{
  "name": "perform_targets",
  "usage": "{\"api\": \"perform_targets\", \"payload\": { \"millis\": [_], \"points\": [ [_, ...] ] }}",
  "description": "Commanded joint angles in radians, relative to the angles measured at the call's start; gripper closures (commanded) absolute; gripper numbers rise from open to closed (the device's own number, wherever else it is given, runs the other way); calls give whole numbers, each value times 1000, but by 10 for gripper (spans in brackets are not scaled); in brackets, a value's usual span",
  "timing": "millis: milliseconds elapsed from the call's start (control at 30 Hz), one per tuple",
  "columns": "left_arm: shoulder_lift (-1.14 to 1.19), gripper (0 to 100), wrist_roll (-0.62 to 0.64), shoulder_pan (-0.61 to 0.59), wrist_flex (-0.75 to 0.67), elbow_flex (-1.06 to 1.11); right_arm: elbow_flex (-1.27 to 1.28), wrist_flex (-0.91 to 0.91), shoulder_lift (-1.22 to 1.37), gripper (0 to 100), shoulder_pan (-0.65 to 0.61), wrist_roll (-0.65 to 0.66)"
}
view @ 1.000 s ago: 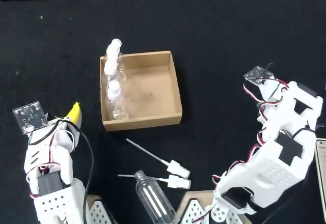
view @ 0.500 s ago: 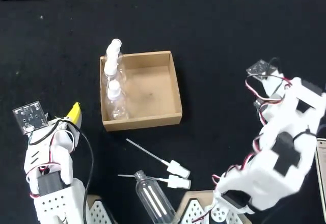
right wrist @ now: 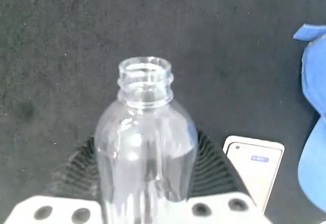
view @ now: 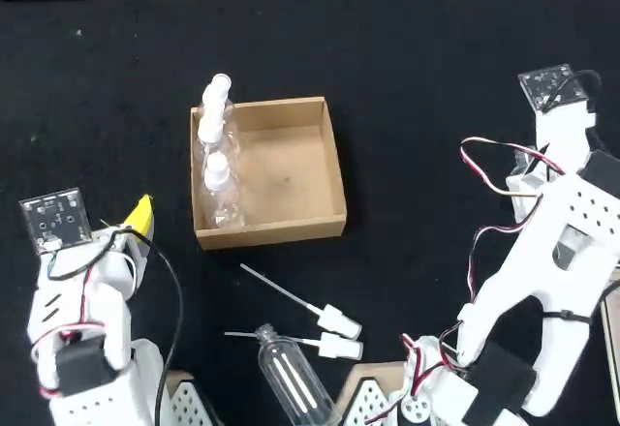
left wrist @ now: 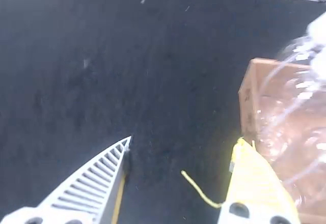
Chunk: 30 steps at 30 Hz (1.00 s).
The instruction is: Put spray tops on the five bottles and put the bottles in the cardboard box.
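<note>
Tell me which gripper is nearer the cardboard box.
Left. The left gripper sits open just off the front-left corner of the cardboard box; the right gripper is far across the table, holding an uncapped bottle.

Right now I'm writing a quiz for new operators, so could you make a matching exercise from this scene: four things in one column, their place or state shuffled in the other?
Things
1. capped bottles
2. loose spray tops
3. left gripper
4. right gripper

Place or state
A. shut on an uncapped bottle
B. lying on the table
C. open, holding nothing
D. in the cardboard box, along one wall

Pairs: 1-D, 2-B, 3-C, 4-A
</note>
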Motion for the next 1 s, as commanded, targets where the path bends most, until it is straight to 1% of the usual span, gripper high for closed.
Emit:
{"api": "perform_targets", "payload": {
  "millis": [0,67,133,200,300,433,533,600,733,800,900,967],
  "points": [
    [2,719,-68,18,31,-200,-18,2,-59,988,41,-15],
    [5,719,-69,25,17,-249,-18,0,-61,988,69,-15],
    [25,719,-72,73,-32,-297,-10,0,-56,988,78,-15],
    [69,719,-104,150,-63,-377,12,-2,-59,988,81,-15],
    [193,719,-120,318,-64,-567,27,-2,-65,988,86,-15],
    [446,719,-137,572,15,-839,27,-26,-62,988,150,-15],
    [661,719,-201,765,123,-983,30,-64,-56,988,221,-15],
    [784,719,-255,868,201,-1038,30,-75,-56,988,265,-15],
    [974,719,-354,1053,319,-1055,27,-78,-56,988,324,-6],
    [1036,719,-393,1125,336,-1018,27,-80,-56,988,341,-6],
    [1082,719,-414,1207,279,-911,30,-112,-53,988,367,-6],
    [1096,719,-414,1237,201,-806,25,-133,-31,988,396,-6]
  ]
}}
